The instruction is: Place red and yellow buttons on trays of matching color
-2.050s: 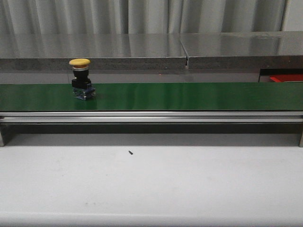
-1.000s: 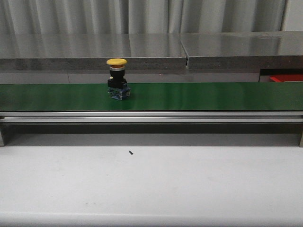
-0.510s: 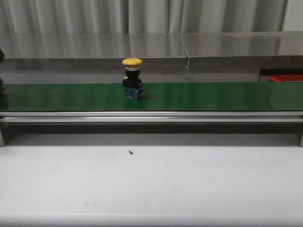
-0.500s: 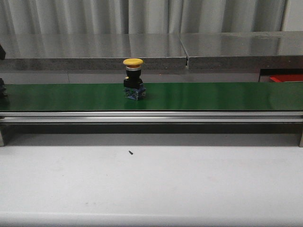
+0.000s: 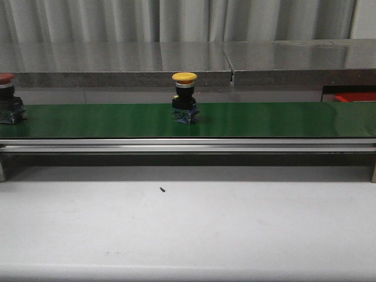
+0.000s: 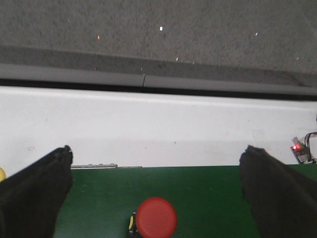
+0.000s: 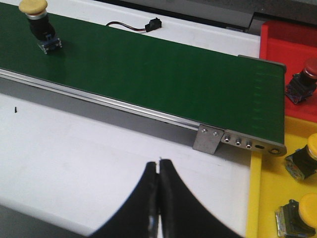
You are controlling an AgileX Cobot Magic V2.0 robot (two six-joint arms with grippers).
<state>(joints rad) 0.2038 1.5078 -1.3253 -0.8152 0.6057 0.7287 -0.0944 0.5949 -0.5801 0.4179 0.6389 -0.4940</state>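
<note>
yellow-capped button with black base: carried rightward along the glossy green belt, now near its middle | red-capped button with dark base: newly entered at belt's left end

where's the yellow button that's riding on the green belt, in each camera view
Front view: yellow button stands upright near mid-belt.
Left wrist view: only a yellow sliver at one edge, too little to identify; the red button shows instead.
Right wrist view: it stands on the belt at the upper left.
Shared landmark: green belt.
</note>
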